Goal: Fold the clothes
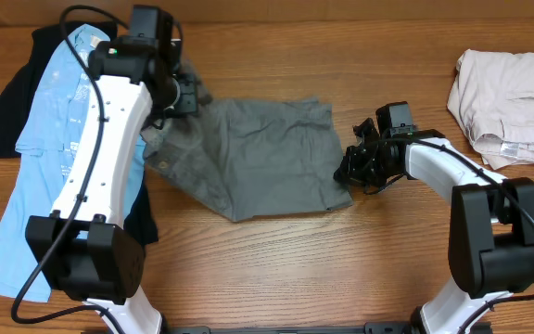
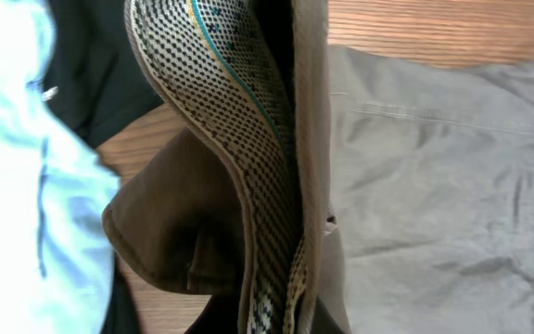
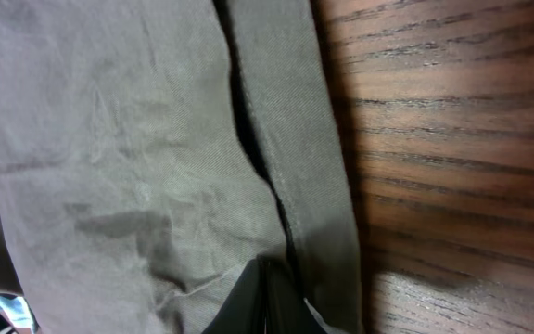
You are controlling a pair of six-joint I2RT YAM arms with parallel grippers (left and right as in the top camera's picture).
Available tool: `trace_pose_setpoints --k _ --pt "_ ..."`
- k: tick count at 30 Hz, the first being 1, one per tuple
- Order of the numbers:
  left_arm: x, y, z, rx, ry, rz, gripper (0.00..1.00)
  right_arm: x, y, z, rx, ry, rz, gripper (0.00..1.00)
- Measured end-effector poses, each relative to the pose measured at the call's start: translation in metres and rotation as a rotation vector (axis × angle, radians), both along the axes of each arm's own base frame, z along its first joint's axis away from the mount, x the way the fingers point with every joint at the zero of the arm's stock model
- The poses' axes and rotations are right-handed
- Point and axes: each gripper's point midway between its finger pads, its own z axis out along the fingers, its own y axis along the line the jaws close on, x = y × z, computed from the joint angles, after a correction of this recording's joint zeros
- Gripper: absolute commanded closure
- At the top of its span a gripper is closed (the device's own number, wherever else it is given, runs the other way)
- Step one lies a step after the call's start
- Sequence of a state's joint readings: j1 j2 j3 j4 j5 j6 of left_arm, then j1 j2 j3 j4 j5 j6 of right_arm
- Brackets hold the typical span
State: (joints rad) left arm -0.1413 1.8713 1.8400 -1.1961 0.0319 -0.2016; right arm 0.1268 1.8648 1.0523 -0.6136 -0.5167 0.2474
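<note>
Showing two arms at opposite ends of grey-olive shorts (image 1: pixel 258 158) spread near the middle of the table (image 1: pixel 341 278). The left arm reaches from its base at the near left edge across to the far left corner of the shorts, its long white link passing over a light blue shirt (image 1: pixel 35 186). The left gripper (image 1: pixel 182 96) points down at the bunched waistband (image 2: pixel 239 139). In the left wrist view that waistband, dotted lining turned outward, stands lifted off the wood toward the camera. The fingers are hidden by cloth, yet the raised fabric shows them clamped on it. The right arm rises from the near right edge, bends at the elbow and turns leftward, low, to the right hem. The right gripper (image 1: pixel 352 170) is narrowed to a dark tip pinching the hem edge, as the right wrist view shows. A black shirt (image 1: pixel 12 107) lies under the blue one. A beige garment (image 1: pixel 513 97) sits crumpled at the far right, well apart.
</note>
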Motion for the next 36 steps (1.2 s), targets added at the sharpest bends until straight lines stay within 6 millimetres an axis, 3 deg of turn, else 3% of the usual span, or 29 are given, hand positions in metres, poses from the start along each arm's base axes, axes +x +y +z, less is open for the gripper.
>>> trace_pose_setpoints --k 12,21,24,33,34,36 --pt "0.006 -0.074 0.01 -0.032 -0.096 -0.133 0.96 -0.001 0.0 -0.001 0.001 0.013 -0.012 0.96" --pt "-0.009 -0.166 0.013 -0.07 -0.168 -0.323 0.96 -0.002 0.0 -0.001 0.001 0.016 -0.012 0.96" --pt "-0.01 -0.191 -0.003 -0.073 -0.161 -0.352 0.96 -0.002 0.0 -0.001 0.001 0.017 -0.012 0.96" --pt "0.003 -0.245 -0.087 -0.127 -0.077 -0.366 0.96 -0.002 0.0 -0.001 0.001 0.017 -0.012 0.96" --pt "0.003 -0.251 -0.094 -0.143 -0.069 -0.371 0.94 -0.002 0.0 -0.001 0.001 0.016 -0.012 0.96" --pt "0.002 -0.258 -0.103 -0.161 -0.056 -0.378 0.79 -0.002 0.0 -0.001 0.001 0.016 -0.012 0.96"
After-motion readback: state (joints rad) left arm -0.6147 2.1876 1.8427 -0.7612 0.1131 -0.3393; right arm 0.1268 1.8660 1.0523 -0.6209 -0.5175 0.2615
